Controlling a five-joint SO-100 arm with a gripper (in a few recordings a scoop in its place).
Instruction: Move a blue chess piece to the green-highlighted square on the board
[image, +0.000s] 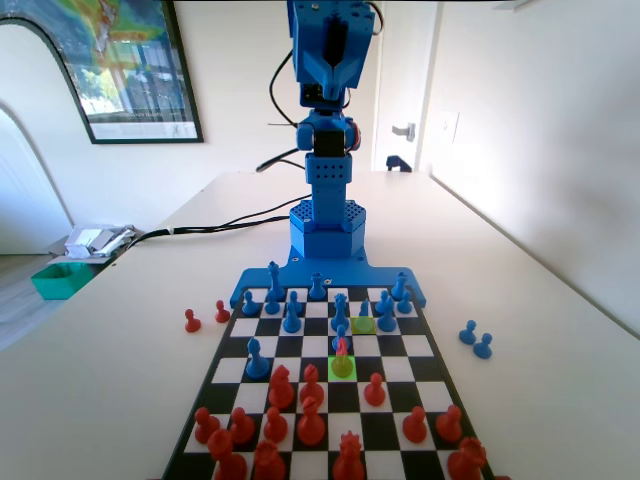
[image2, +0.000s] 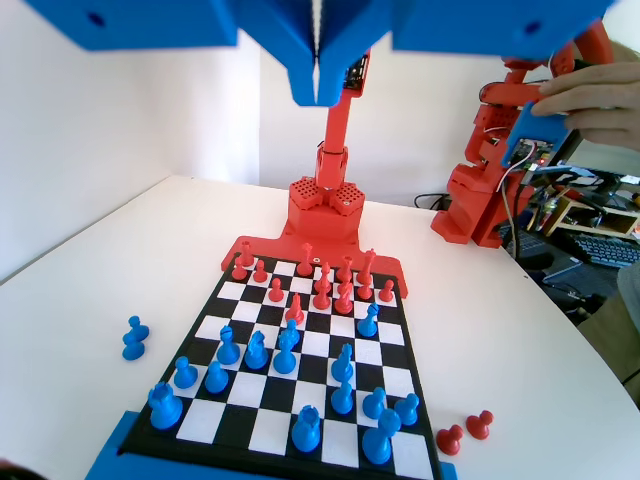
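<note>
The board (image: 432, 372) lies in front of the blue arm. A small blue chess piece (image: 364, 309) stands on the duller yellow-green square (image: 363, 325) near the arm's end. The green-highlighted square (image: 342, 367) is two rows nearer the camera and one column left in the fixed view, with a red piece (image: 342, 349) standing on it. That red piece (image2: 293, 309) also shows in the wrist view. My gripper (image: 332, 85) is raised high above the arm's base, far from every piece. In the wrist view the gripper (image2: 318, 95) has its jaws pressed together with nothing between them.
Blue pieces (image2: 343, 397) crowd the board (image2: 424, 420) rows nearest the arm and red pieces (image: 311, 424) the opposite rows. Two blue pawns (image: 475, 339) and two red pawns (image: 206, 317) stand off the board on the table. A green box (image: 60, 279) sits at the table's left edge.
</note>
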